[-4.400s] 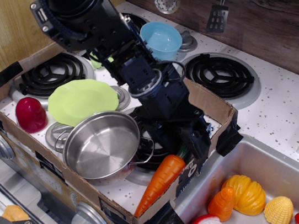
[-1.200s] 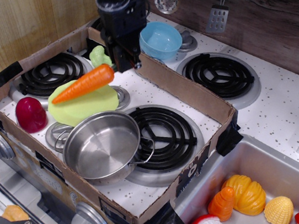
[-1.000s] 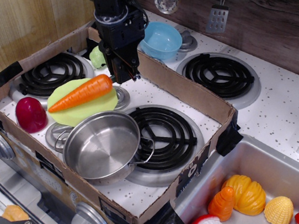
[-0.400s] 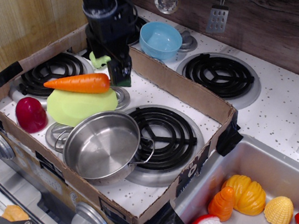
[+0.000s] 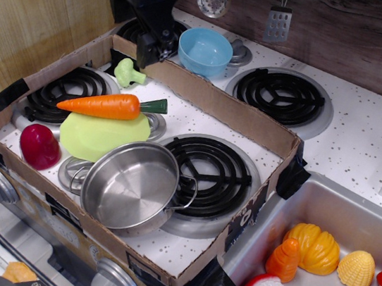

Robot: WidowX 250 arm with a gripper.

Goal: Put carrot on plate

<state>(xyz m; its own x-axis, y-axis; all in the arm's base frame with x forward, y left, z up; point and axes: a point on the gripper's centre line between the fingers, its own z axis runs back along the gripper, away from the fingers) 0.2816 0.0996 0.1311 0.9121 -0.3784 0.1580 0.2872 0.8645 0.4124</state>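
The long orange carrot (image 5: 102, 105) with its dark green stem pointing right lies across the far rim of the lime-green plate (image 5: 99, 137), inside the cardboard box on the stove. My gripper (image 5: 155, 44) is lifted up and back, above the box's far wall near the blue bowl. It holds nothing and its jaws look slightly apart. It is well clear of the carrot.
A steel pot (image 5: 131, 186) overlaps the plate's near right edge. A red toy vegetable (image 5: 40, 145) sits left of the plate and a pale green one (image 5: 128, 71) behind it. A blue bowl (image 5: 205, 51) stands at the back. Toy vegetables lie in the sink (image 5: 318, 250) at right.
The gripper carried the carrot from the box's right side to the plate, let go of it there, then rose up and back. The carrot now rests on the plate's far rim.
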